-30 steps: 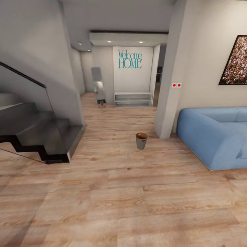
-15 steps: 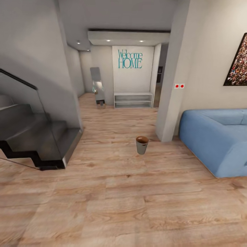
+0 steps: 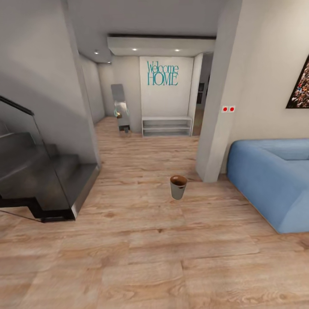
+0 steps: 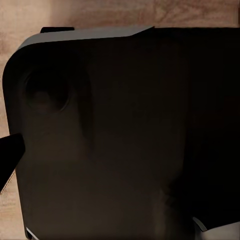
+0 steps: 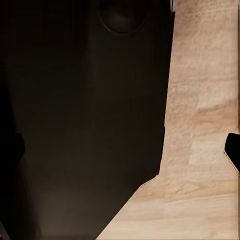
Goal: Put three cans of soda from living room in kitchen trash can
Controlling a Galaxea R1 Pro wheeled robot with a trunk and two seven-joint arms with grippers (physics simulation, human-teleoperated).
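Ahead, the tash can (image 3: 178, 187), a small tapered round bin with a tan rim and dark inside, is seen upright on the light plank floor (image 3: 141, 257), between the dark glossy staircase (image 3: 38, 180) and the soft blue sofa (image 3: 274, 180); a careless approach could topple it. Both pincers are open.
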